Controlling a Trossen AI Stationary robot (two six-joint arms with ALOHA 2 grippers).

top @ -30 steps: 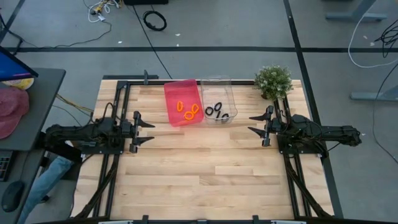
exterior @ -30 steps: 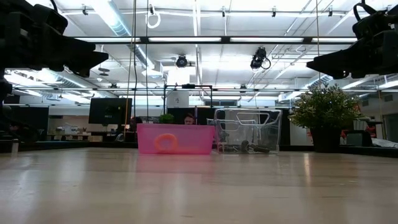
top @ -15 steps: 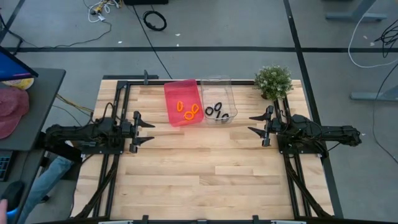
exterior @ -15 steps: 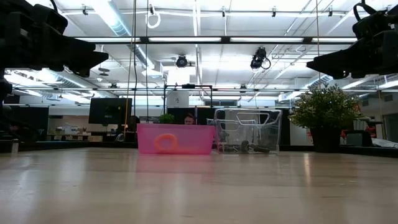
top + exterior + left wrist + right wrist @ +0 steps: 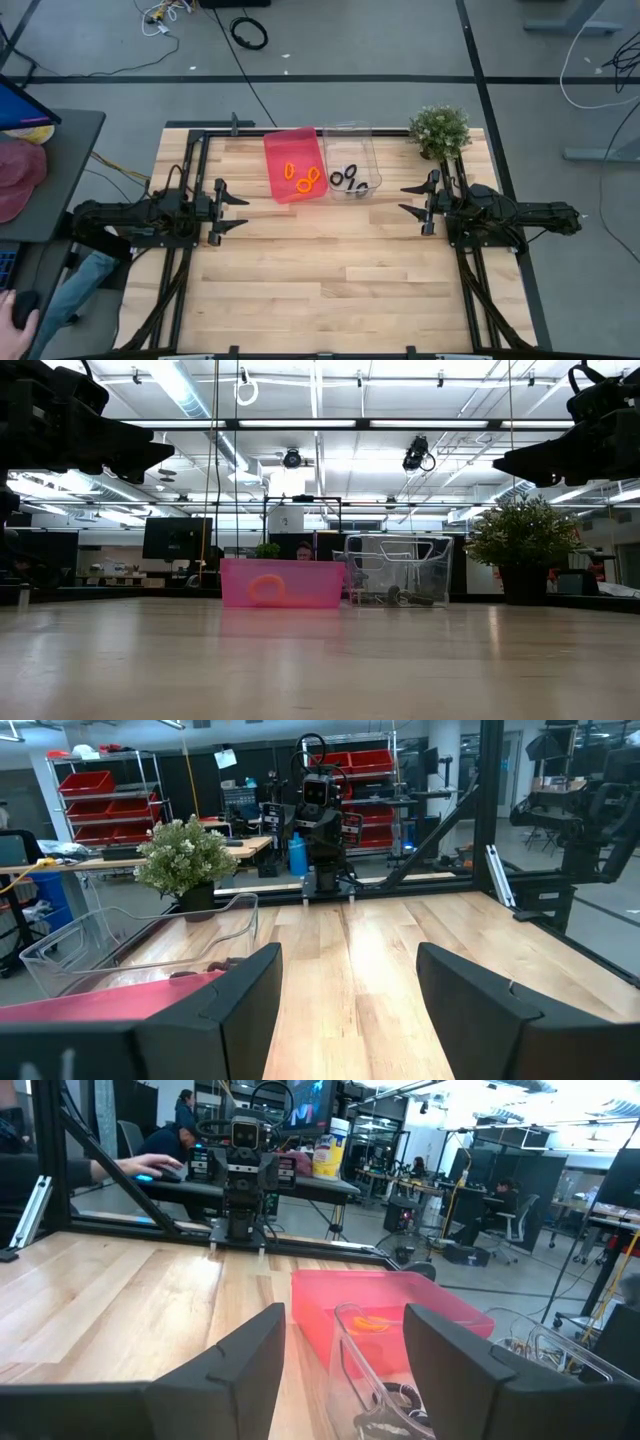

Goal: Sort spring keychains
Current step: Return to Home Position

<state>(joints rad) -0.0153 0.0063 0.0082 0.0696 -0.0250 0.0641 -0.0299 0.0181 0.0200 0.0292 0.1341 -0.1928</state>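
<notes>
Orange keychains (image 5: 301,177) binned, well apart from fingers (image 5: 232,1018)

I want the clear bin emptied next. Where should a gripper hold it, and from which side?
Probably from above: on the clear bin, pinch the rim of the short wall toward the middle of the table. It stands upright, open-topped, and the red bin crowds one long side. The open right gripper is nearest.

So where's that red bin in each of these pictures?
High view: red bin, upper middle.
Low view: left of centre, in the distance.
Left wrist view: past the left gripper, in front of the transparent bin; red strip.
Right wrist view: past the right gripper, behind that bin.
Landmark: the transparent bin alongside, in all four.
</notes>
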